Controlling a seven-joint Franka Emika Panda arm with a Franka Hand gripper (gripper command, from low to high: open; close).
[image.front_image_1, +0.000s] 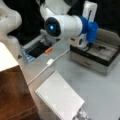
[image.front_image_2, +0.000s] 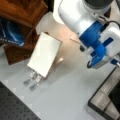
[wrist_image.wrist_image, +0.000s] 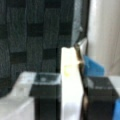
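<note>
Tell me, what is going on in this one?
A white and blue robot arm reaches over an open grey drawer box on a grey table. The wrist view shows the gripper with a white flat object between its black fingers, apparently clamped. In both front views a white spiral-bound notepad lies apart from the arm, and a white cable runs across the table.

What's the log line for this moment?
gripper: shut on white block | above open drawer | notebook on table
</note>
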